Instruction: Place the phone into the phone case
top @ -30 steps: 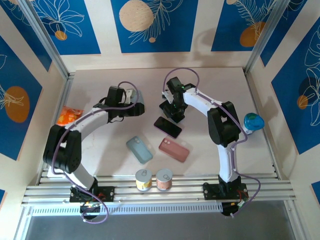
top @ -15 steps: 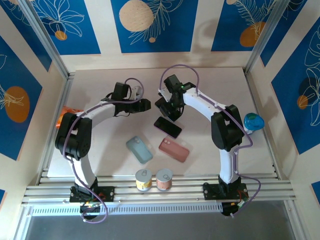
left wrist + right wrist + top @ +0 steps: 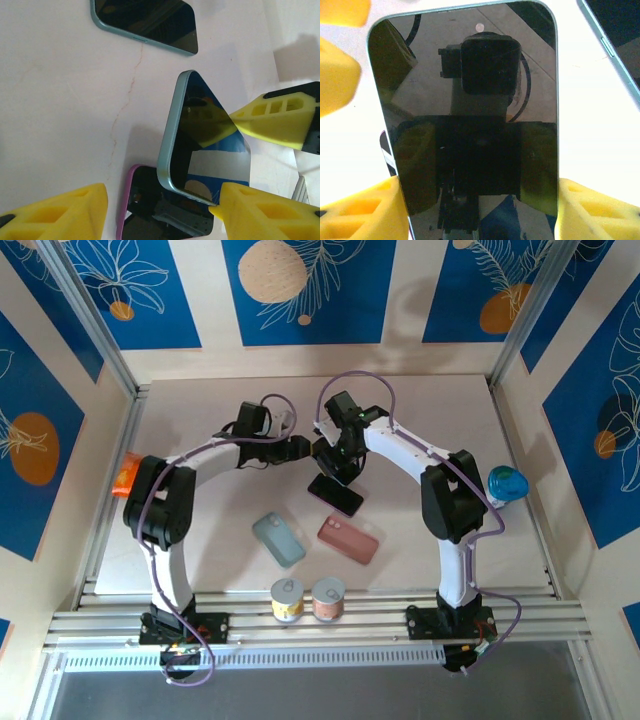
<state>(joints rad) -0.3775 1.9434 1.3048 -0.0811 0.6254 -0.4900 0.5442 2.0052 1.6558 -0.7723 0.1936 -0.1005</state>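
Glossy black phone (image 3: 470,100), teal rim, tilted
Right end effector (image 3: 477,200) clamps its sides; left end effector (image 3: 160,200) open at its corner.

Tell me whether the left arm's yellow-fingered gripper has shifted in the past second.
Yes. Against the still light-blue phone case, the left gripper moved right, toward the right gripper.

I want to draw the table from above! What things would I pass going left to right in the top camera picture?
orange packet → light blue phone case → pink phone case → blue and green object by the right wall
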